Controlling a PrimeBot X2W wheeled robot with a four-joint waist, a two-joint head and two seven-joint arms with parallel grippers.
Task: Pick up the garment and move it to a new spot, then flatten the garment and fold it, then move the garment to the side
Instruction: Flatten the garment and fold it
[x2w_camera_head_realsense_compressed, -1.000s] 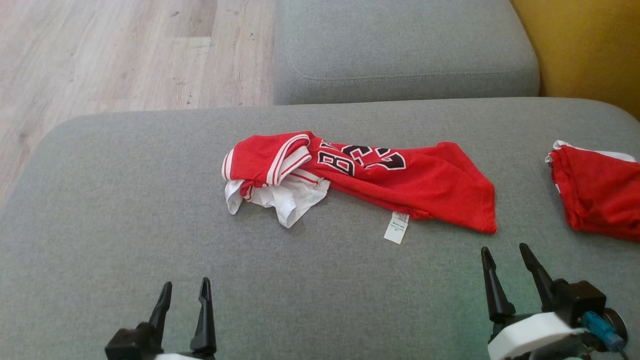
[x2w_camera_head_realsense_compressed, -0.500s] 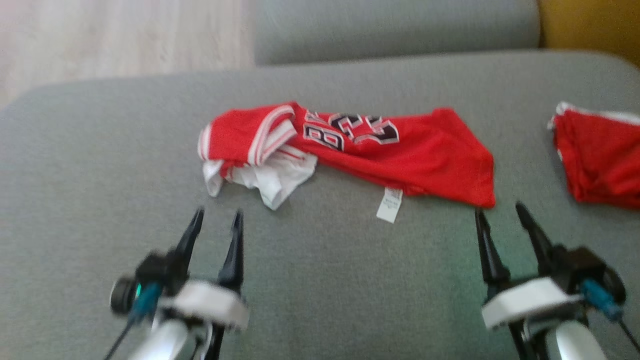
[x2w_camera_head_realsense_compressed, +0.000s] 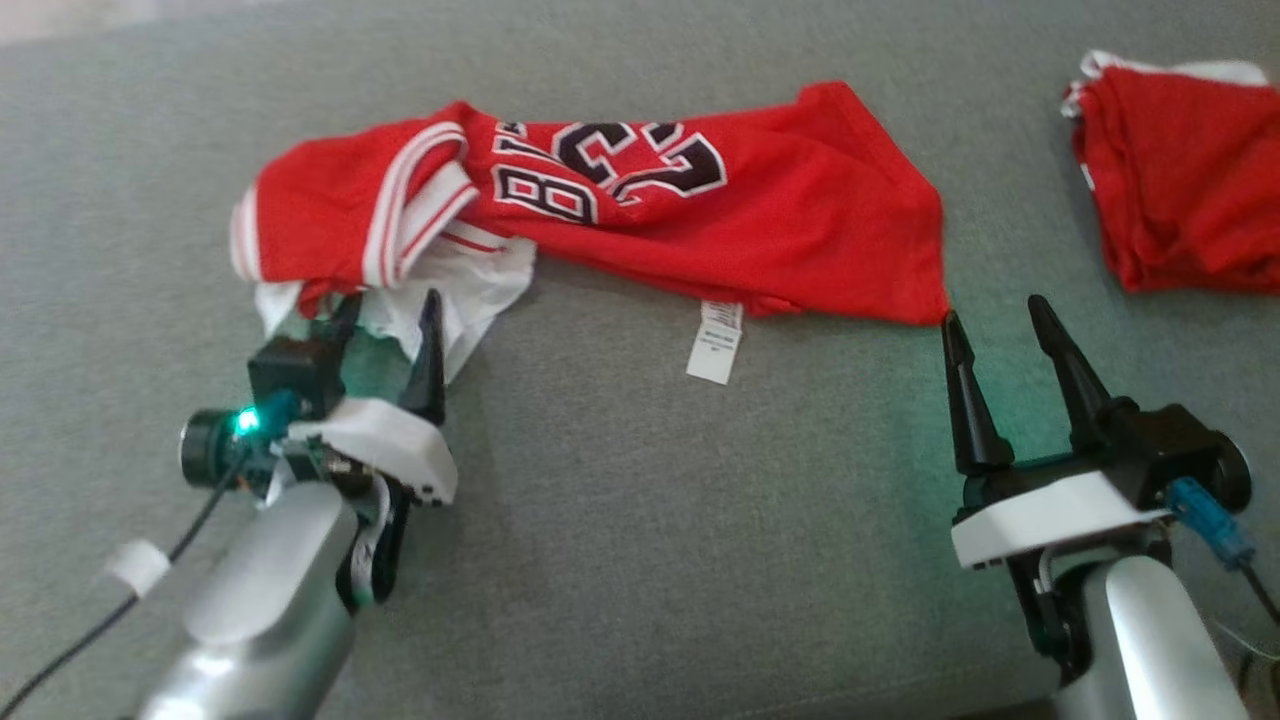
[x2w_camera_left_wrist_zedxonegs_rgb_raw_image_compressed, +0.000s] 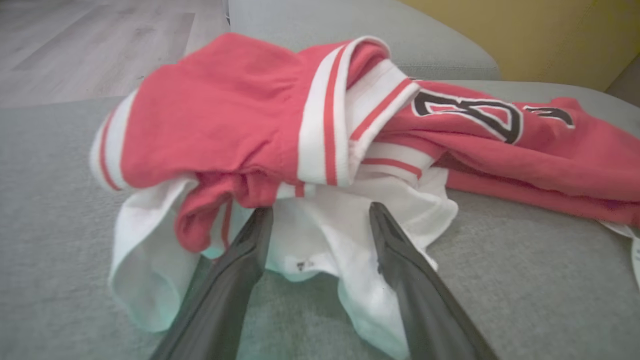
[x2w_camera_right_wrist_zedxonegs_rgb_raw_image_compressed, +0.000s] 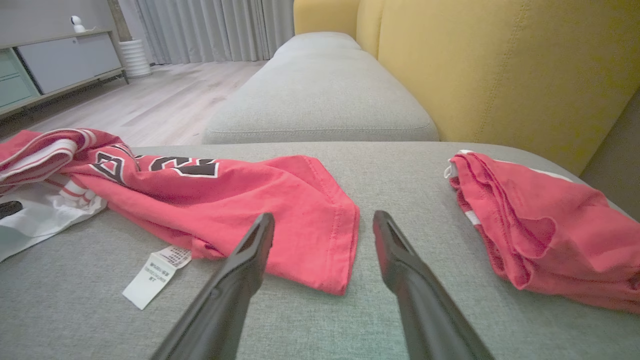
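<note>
So the jersey (x2w_camera_head_realsense_compressed: 640, 215) is lying crumpled across the grey cushion (x2w_camera_head_realsense_compressed: 620, 530). The stripy end is bunched up on the robot's left and a plain red corner points to its right. Both grippers are spread wide with nothing in them. The left gripper (x2w_camera_head_realsense_compressed: 390, 300) has its tips right at the white fabric (x2w_camera_left_wrist_zedxonegs_rgb_raw_image_compressed: 320, 240) spilling out under the bunch, one finger either side of a fold. The right gripper (x2w_camera_head_realsense_compressed: 990, 310) sits just short of the red corner, not touching it as far as the views show.

What could go wrong, probably: the left side is a mess of layers, so closing there may catch just the white bit, and the rest would drag or hang twisted once lifted. The right one is well above the cushion, so if it closes before reaching the hem it'll just get air. If only one side catches, the jersey swings and lands in a worse heap. There's also a red pile (x2w_camera_head_realsense_compressed: 1180, 170) near the right arm, so a wide swing that way could knock it.
</note>
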